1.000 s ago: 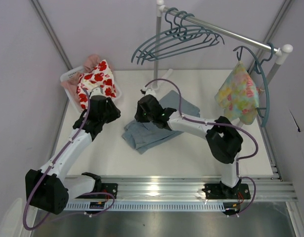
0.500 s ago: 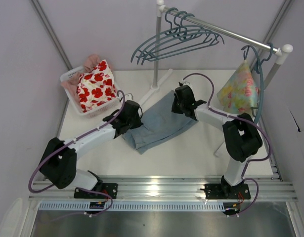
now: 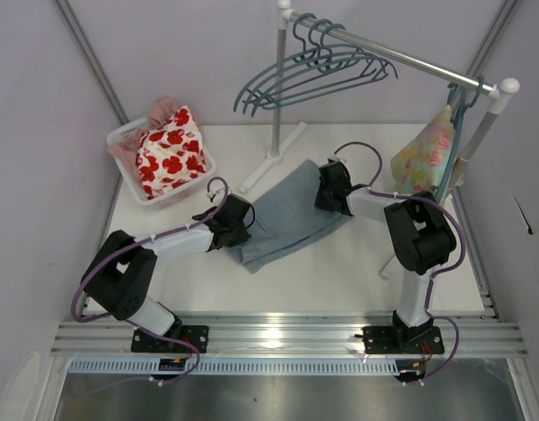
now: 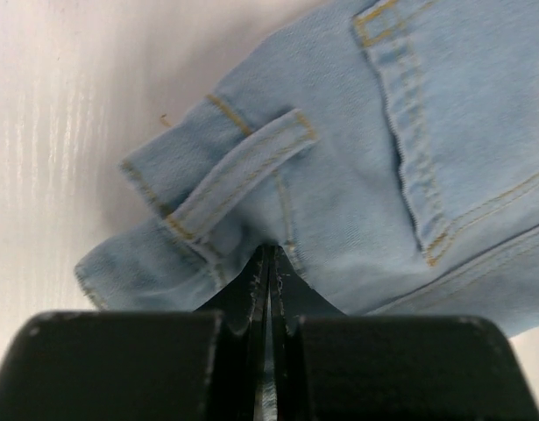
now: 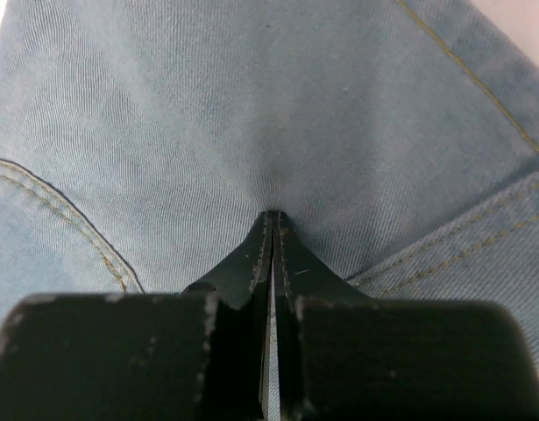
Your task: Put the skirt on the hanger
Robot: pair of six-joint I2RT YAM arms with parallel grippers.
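The light blue denim skirt lies stretched flat on the table between my two grippers. My left gripper is shut on its waistband end; the left wrist view shows the skirt with a belt loop and pocket seam at the closed fingertips. My right gripper is shut on the far hem end; the right wrist view shows denim pinched at its tips. Several teal hangers hang on the rail at the back.
A metal rail on a white stand crosses the back. A pastel floral garment hangs on a teal hanger at the right end. A white basket with the red-flowered cloth sits at back left.
Both arms have dropped low to the table and moved apart. The skirt still lies spread out, now between the grippers. The floral garment has swung to the right.
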